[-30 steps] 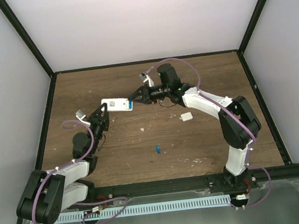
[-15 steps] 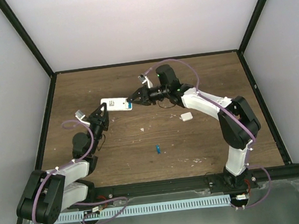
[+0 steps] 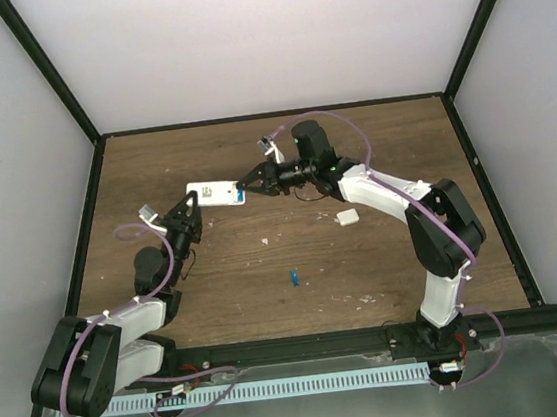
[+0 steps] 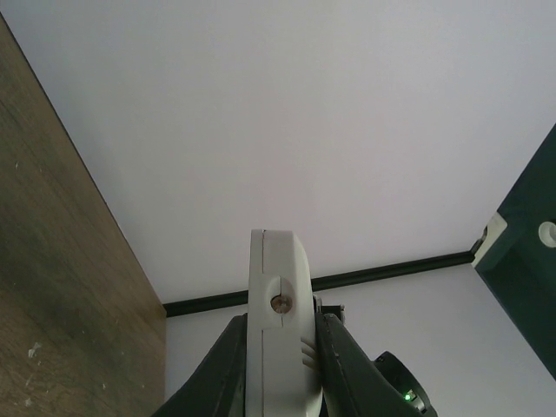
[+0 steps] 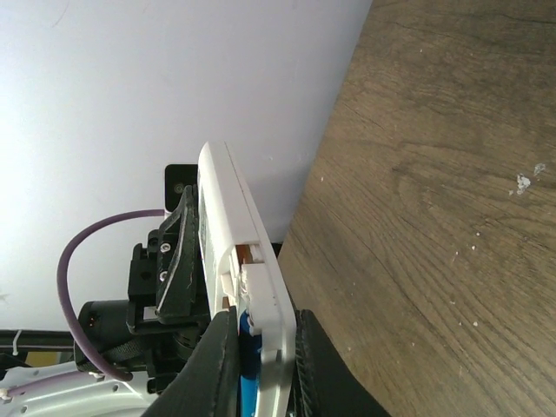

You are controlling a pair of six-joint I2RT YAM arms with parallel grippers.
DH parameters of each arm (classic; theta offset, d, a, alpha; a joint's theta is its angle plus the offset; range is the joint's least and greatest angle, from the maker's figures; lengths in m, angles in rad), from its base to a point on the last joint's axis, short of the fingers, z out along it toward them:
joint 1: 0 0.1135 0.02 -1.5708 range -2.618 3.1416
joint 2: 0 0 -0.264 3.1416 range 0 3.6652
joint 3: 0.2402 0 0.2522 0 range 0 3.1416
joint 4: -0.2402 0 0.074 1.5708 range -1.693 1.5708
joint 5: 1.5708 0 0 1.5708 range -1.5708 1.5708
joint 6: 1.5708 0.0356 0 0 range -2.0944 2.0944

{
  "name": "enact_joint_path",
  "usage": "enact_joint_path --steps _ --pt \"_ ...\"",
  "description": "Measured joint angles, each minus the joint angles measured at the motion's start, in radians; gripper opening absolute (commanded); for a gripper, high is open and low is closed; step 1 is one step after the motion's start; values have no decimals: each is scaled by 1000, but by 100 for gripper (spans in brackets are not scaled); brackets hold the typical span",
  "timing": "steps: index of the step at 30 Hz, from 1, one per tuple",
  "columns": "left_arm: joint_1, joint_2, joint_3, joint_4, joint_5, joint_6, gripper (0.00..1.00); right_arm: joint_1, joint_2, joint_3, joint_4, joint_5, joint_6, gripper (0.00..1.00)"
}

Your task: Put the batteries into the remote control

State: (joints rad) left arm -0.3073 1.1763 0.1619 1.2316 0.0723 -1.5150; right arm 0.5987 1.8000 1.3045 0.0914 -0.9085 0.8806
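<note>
The white remote control [image 3: 214, 192] is held above the table between both grippers. My left gripper [image 3: 191, 216] is shut on its left end; in the left wrist view the remote [image 4: 276, 295] stands edge-on between the fingers of my left gripper [image 4: 280, 328]. My right gripper [image 3: 245, 186] is shut on its right end. In the right wrist view my right gripper [image 5: 263, 320] squeezes the remote [image 5: 228, 217] with a blue battery [image 5: 247, 360] between one finger and the open compartment. A second blue battery [image 3: 294, 278] lies on the table.
A small white cover piece [image 3: 348, 218] lies on the wooden table [image 3: 392, 145] under my right forearm. White crumbs [image 3: 367, 299] are scattered at the front. Black frame posts and white walls enclose the table.
The remote and my right gripper have shifted very slightly to the left. My left grip is unchanged; my right gripper has closed a little tighter on the remote. The loose battery and the cover piece have not moved.
</note>
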Motion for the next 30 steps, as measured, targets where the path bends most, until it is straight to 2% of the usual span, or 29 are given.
enact_joint_path --steps 4,11,15,23,30 --pt "1 0 0 2 0 -1 0 0 0 -4 18 -5 13 7" --pt "13 0 0 1 6 2 0 -2 -5 -5 -25 36 -26 34" --pt "54 -6 0 -3 24 30 0 -15 -63 -13 -132 122 -89 41" --pt "91 -10 0 -48 71 122 0 -26 -223 -19 -387 341 -238 38" --pt "92 -10 0 -93 81 163 0 82 -195 -86 -675 558 -307 33"
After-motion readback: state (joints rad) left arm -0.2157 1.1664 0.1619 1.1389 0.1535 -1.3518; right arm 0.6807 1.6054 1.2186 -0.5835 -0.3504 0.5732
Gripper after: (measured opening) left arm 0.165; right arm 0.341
